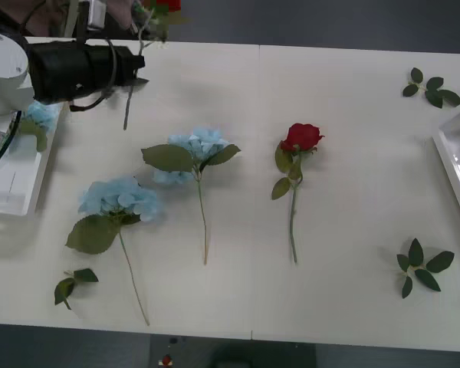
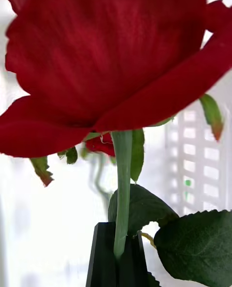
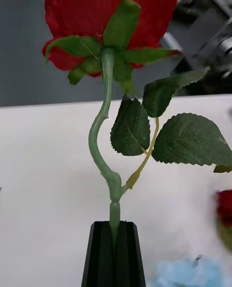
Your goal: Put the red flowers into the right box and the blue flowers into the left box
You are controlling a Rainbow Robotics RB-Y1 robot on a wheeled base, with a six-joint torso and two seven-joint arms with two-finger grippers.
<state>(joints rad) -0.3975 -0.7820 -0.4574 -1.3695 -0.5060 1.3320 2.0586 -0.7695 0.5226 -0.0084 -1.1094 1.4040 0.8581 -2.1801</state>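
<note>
white table (image 1: 353, 153); three loose leaf sprigs (image 1: 423, 267) (two right, one left)

We see matt, cloth-like petals on the red flowers (image 1: 302, 136), fluffy fabric on the blue flowers (image 1: 121, 197), smooth plastic stems, a matt white tabletop (image 1: 353, 192), and ribbed black end effector fingers (image 3: 102, 255).

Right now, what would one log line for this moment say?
left gripper: shut on rose stem | right gripper: shut on rose stem | table: one red rose, two blue flowers
</note>
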